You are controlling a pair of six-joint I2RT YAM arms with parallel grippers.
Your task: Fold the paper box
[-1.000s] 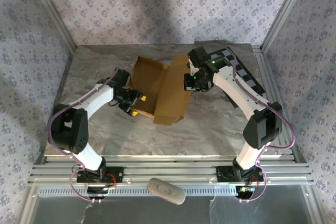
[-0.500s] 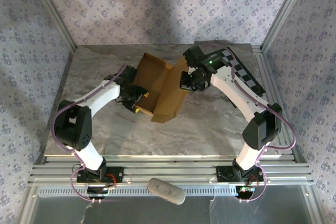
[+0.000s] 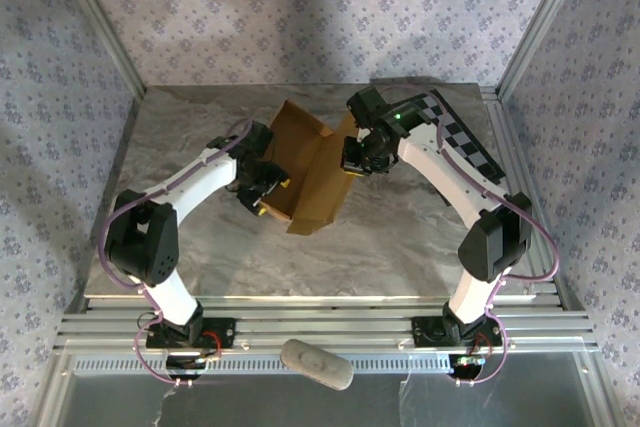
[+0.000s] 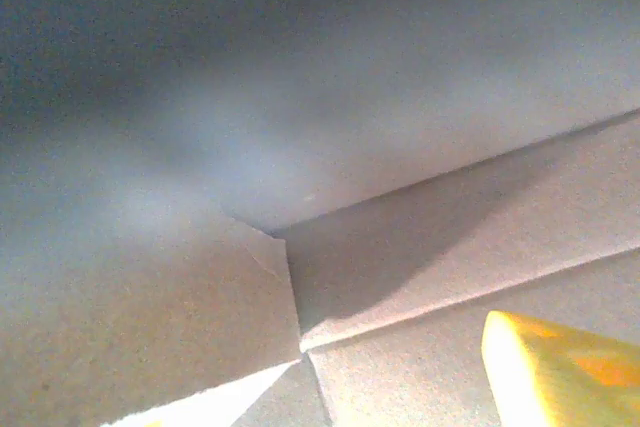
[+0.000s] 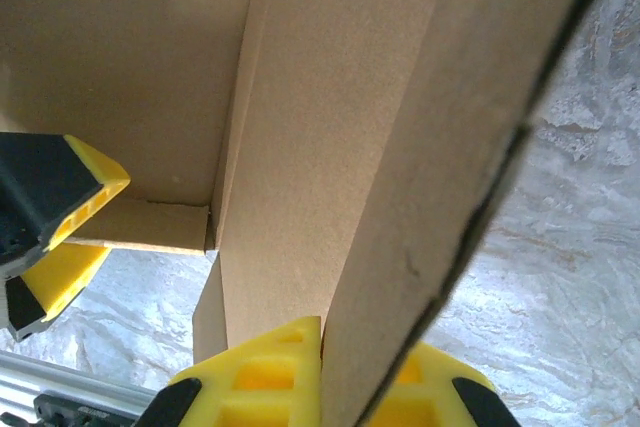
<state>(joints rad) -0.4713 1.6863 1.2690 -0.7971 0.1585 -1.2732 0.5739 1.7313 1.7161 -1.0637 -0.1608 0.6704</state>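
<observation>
The paper box (image 3: 300, 162) is tan cardboard, half raised at the middle of the table, its broad panel (image 3: 318, 192) slanting toward the near side. My right gripper (image 3: 352, 159) is shut on the panel's far edge; in the right wrist view its yellow fingers (image 5: 262, 379) pinch the cardboard sheet (image 5: 420, 147) between them. My left gripper (image 3: 268, 194) is at the box's near-left wall, open. The right wrist view shows its two fingertips (image 5: 92, 179) apart beside a small flap (image 5: 145, 227). One yellow fingertip (image 4: 560, 375) hovers over the box's inner creases (image 4: 300, 342) in the left wrist view.
A black-and-white checkerboard panel (image 3: 468, 142) lies at the back right under the right arm. The marble table (image 3: 200, 237) has aluminium frame posts at its corners. A grey oblong object (image 3: 316, 364) rests on the rail in front of the table.
The box has swung more upright and narrower. My left gripper slid farther along its left wall and its jaws widened. The right gripper shifted slightly left, still clamped on the panel.
</observation>
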